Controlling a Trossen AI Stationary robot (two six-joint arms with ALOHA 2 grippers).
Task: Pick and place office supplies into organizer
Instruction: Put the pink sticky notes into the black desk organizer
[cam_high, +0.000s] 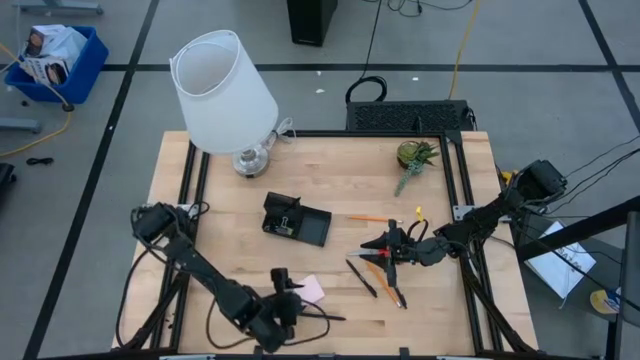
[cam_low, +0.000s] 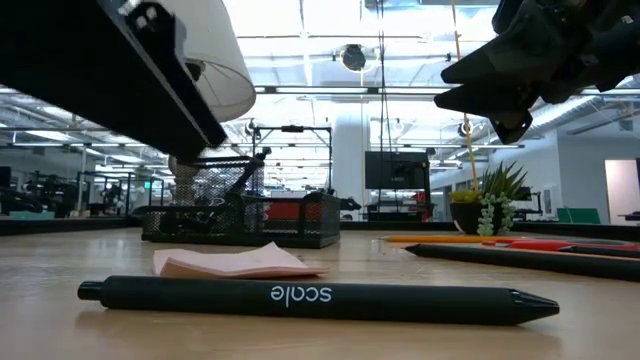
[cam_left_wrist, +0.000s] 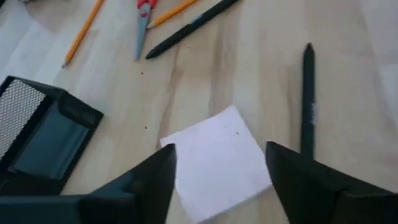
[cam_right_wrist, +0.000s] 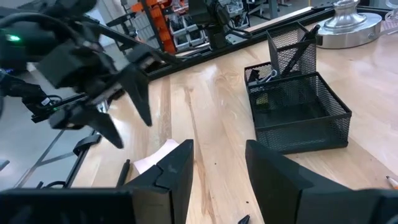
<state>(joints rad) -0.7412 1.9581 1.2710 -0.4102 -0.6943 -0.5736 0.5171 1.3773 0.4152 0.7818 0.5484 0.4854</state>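
Overhead, left end effector (cam_left_wrist: 221, 171) hangs spread-fingered above pink sticky-note pad (cam_left_wrist: 217, 163).

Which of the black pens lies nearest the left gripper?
The black pen beside the pink sticky-note pad, just right of the left gripper. The other black pens lie farther right, near the scissors.

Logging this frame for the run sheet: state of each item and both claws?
left claw: open, above the sticky-note pad
right claw: open, empty, over the scissors
sticky-note pad: flat on table, outside organizer
organizer: upright, lower compartment looks empty
scissors: lying on table
scale pen: lying on table, near pad
pencils: loose on table
lamp: upright
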